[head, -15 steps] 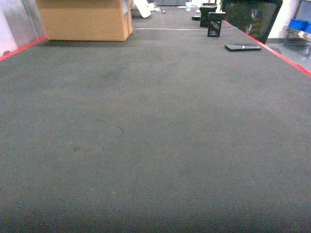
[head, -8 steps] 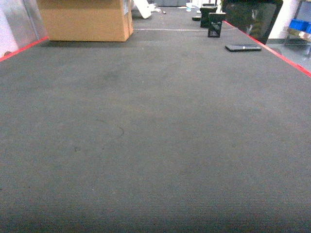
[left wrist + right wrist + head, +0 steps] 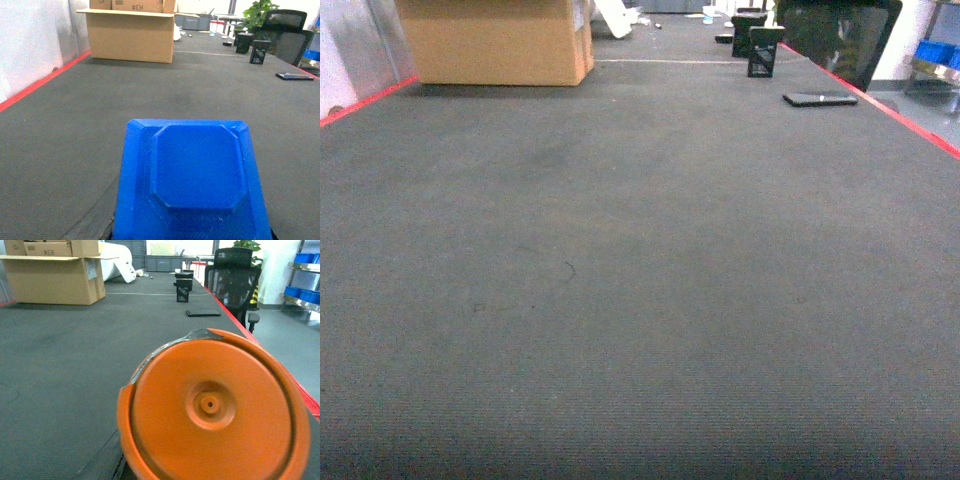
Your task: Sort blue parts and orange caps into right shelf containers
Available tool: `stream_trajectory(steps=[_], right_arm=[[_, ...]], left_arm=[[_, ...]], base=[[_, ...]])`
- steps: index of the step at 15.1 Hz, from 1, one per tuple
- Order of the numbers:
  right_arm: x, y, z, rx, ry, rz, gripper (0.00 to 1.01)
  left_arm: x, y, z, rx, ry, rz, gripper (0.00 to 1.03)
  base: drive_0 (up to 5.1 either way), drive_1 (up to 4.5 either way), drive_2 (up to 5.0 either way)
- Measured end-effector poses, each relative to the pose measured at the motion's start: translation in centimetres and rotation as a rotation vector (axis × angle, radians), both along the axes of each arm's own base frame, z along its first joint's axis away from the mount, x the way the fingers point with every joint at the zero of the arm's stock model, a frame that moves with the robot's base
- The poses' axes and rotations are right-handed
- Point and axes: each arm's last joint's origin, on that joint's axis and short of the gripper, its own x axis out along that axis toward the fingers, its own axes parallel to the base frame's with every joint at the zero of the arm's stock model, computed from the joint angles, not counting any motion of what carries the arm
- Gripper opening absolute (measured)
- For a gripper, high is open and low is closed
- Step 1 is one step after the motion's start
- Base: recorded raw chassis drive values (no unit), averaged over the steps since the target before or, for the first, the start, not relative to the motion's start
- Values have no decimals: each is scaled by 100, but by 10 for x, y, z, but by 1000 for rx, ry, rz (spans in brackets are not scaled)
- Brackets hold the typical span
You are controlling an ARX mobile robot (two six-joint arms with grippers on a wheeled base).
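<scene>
A blue part (image 3: 192,175), a square moulded piece with a raised octagonal middle, fills the lower left wrist view and hangs above the dark mat. It covers my left gripper's fingers. An orange cap (image 3: 215,410), round with a small centre nub, fills the lower right wrist view in the same way and hides my right gripper's fingers. Neither gripper nor arm shows in the head view. The right shelf containers (image 3: 932,50) are bright-blue crates on a metal rack past the table's right edge; these crates (image 3: 301,292) also show in the right wrist view.
A long dark-matted table (image 3: 640,280) with red edge strips (image 3: 920,128) stretches ahead. At its far end stand an open cardboard box (image 3: 495,40), small black boxes (image 3: 763,50) and a flat black device (image 3: 819,98). A black office chair (image 3: 232,277) stands off the right edge.
</scene>
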Motion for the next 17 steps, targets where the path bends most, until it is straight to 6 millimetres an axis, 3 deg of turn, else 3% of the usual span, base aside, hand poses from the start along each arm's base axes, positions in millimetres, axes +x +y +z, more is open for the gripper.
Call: stream_trajectory(steps=[5, 17], right_arm=[[-13, 0, -2, 0, -3, 1, 43], [-13, 0, -4, 0, 13, 0, 43]], left_arm=[[-6, 0, -1, 0, 11, 1, 42], [-15, 0, -4, 4, 12, 2, 42]], base=[[0, 0, 0], [0, 0, 0]])
